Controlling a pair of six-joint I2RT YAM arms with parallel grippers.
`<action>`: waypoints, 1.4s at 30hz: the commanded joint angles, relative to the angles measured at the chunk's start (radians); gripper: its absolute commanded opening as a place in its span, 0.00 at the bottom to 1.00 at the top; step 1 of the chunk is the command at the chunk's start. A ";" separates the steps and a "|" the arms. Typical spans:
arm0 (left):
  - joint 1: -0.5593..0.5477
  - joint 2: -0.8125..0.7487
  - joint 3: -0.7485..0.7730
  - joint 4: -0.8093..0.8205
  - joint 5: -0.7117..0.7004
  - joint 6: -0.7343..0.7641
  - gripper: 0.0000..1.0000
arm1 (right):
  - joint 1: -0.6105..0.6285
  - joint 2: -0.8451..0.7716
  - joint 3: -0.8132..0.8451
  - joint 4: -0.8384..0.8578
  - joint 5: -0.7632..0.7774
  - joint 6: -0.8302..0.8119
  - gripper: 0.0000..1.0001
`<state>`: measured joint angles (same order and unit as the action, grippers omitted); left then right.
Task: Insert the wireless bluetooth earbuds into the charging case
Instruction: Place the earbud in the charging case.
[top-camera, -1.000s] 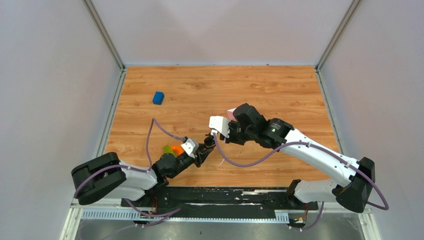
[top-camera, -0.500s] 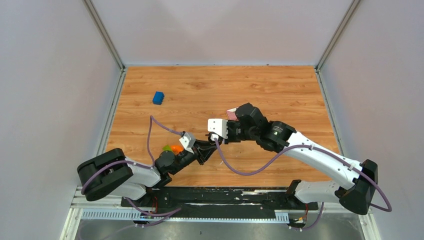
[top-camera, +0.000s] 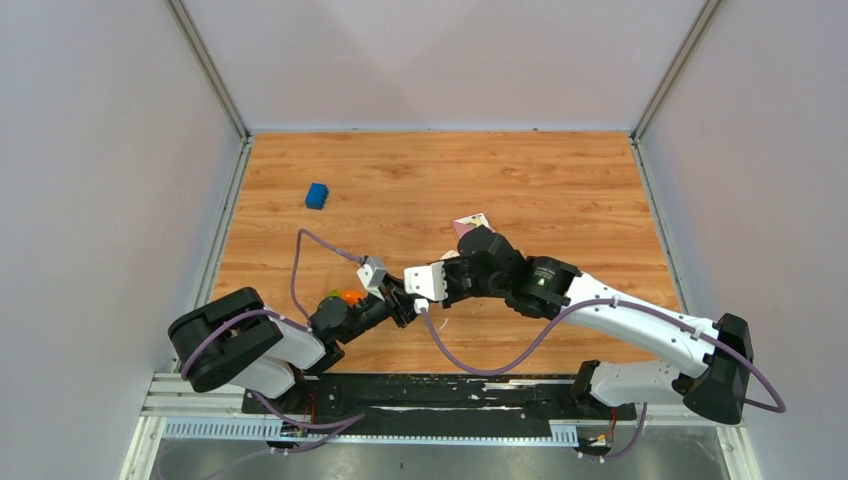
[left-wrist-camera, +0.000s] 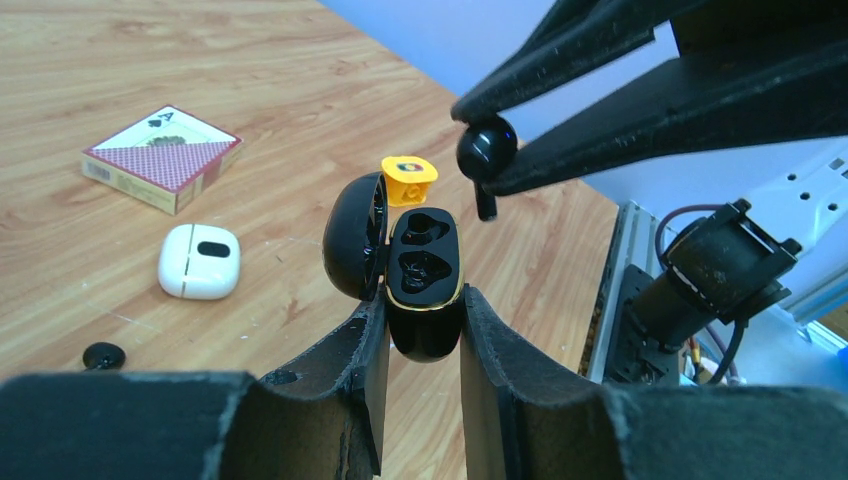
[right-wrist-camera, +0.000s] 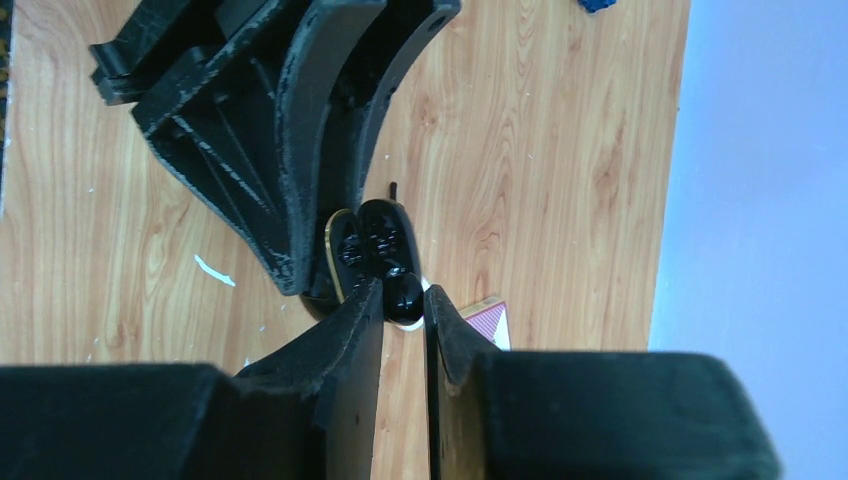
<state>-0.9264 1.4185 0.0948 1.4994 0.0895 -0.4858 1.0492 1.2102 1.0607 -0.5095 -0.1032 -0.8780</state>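
My left gripper is shut on the black, gold-rimmed charging case. Its lid hangs open to the left and both wells look empty. My right gripper is shut on one black earbud. In the left wrist view this earbud hangs just above and to the right of the case, apart from it. The other earbud lies on the table at the left. In the top view the two grippers meet near the table's front centre.
A white earbud case and a card deck lie on the wood beyond the black case, with a yellow block behind it. A blue block sits far left. An orange and green piece lies by the left wrist.
Both grippers have hardly shifted, staying tip to tip. The right arm has moved partly off the card deck, more of which now shows. Neither grip has changed.
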 joint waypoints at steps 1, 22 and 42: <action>0.008 0.009 0.029 0.107 0.047 -0.025 0.00 | 0.009 -0.012 0.011 0.060 0.057 -0.037 0.15; 0.015 -0.026 0.012 0.107 0.041 -0.023 0.00 | 0.034 -0.005 -0.049 0.107 0.160 -0.100 0.15; 0.023 -0.044 0.003 0.107 0.034 -0.020 0.00 | 0.061 0.018 -0.069 0.122 0.179 -0.106 0.15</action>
<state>-0.9115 1.4021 0.0944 1.5002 0.1329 -0.5110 1.0966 1.2243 0.9955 -0.4217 0.0559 -0.9760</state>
